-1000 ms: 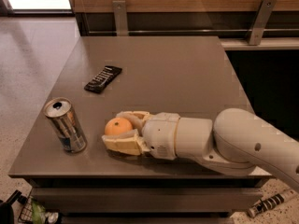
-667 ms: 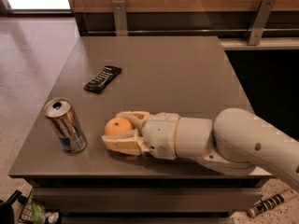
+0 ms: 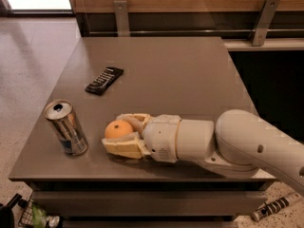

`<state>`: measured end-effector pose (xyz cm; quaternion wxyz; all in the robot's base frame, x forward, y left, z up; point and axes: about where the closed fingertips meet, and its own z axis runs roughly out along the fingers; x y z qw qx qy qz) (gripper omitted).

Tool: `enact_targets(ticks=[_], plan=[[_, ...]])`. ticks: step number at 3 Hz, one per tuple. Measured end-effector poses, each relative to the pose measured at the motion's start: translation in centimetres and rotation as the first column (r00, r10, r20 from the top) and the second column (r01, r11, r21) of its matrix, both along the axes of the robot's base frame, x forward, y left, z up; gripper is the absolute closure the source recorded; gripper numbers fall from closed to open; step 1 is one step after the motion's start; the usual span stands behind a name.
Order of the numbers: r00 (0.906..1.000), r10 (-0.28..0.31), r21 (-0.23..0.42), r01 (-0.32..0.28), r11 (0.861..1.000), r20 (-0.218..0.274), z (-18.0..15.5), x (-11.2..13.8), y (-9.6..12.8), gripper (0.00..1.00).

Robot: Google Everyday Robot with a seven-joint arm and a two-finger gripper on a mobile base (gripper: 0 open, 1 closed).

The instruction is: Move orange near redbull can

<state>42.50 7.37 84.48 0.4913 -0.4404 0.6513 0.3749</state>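
The orange (image 3: 118,128) sits between the two cream fingers of my gripper (image 3: 113,132), low over the front left of the brown table (image 3: 180,75). One finger (image 3: 134,119) lies behind the fruit and the other in front of it, opening wider than the fruit. The redbull can (image 3: 66,127) stands upright at the front left of the table, a short gap to the left of the orange. My white arm reaches in from the right.
A flat black remote-like bar (image 3: 104,80) lies on the table behind the can. The table's front edge runs just below my gripper. A wooden wall with metal brackets stands at the back. Tiled floor lies to the left.
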Motion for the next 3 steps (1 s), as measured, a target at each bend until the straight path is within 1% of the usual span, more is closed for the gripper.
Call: enact_targets(ticks=[1, 2, 3], plan=[[1.0000, 0.005, -0.002, -0.005, 1.000, 0.002, 0.08, -0.12, 0.24, 0.05], [1.0000, 0.006, -0.003, -0.006, 1.000, 0.003, 0.11, -0.17, 0.33, 0.00], [1.0000, 0.006, -0.003, -0.006, 1.000, 0.003, 0.11, -0.17, 0.33, 0.00]])
